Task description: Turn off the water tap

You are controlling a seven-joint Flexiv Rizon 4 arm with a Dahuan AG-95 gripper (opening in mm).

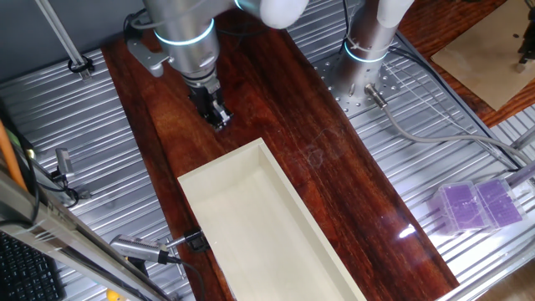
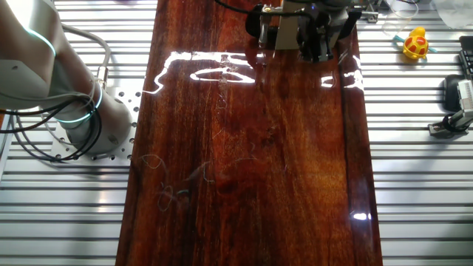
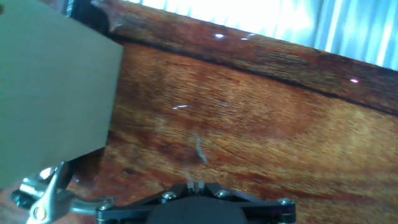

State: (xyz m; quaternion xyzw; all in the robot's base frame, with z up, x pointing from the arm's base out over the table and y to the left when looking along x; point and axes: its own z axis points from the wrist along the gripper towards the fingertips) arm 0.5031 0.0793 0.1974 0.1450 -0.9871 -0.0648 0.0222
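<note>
Gripper (image 1: 219, 117) hangs well up over the dark wooden board (image 1: 334, 192), just off the far short end of the cream rectangular basin (image 1: 259, 226). Fingers look pressed together with nothing between them. The hand view shows the same: two tips nearly touching over bare wood.

The water tap (image 1: 140, 249) sits partway along the left long edge of the basin. It is a metal cylindrical body lying out over the ribbed aluminium table (image 1: 75, 125), fixed by a small black clamp (image 1: 196, 242) at the basin's long edge. It is well apart from the gripper, along the basin's length. It doesn't show in the other fixed view. A blurred metal piece at the lower left of the hand view can't be identified.

Handling, as a judgement: the tap is rigid metal, smooth and likely slippery, so the pads need a firm squeeze. It should turn against some stiffness rather than lift. It is best taken across the handle or knob end, not the body, but the handle is too small to make out here. The clamp could shift under a hard twist.

Purple plastic boxes (image 1: 476, 205) sit far right, not involved.
</note>
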